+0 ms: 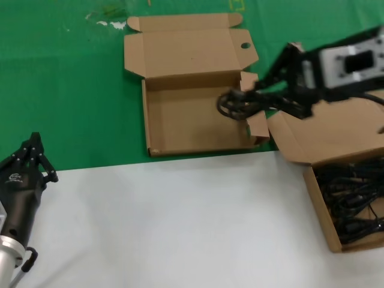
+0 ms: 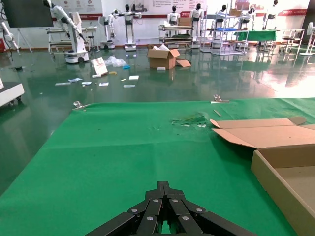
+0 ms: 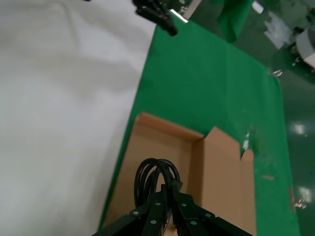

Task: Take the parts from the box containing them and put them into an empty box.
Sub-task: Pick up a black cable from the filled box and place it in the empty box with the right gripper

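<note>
In the head view, the right gripper reaches in from the right side over the hole-punched box, its jaws pinched on a coiled black power cord that hangs above the box's right part, near the right wall. This cardboard box lies open on the green mat, its wide lid folded back flat, with one round hole showing in the lid's right flap. Its floor is bare brown card. To the right, at the table's edge, the plain-flapped box holds a tangle of more black power cords; its lid stands open beneath the right arm. The near part of the table is covered by a white sheet. The left gripper is parked low at the left, over the border of white and green, with its fingers drawn together.

In the left wrist view, the left gripper shows its fingers meeting at a point, holding nothing, above the green mat. The corner of the hole-punched box and its flat lid lie off to one side.

In the right wrist view, the right gripper clamps the looped power cord, whose coil juts forward over the open floor of the hole-punched box. Beyond the box, the left gripper shows far off at the meeting of the white sheet and the green mat.
</note>
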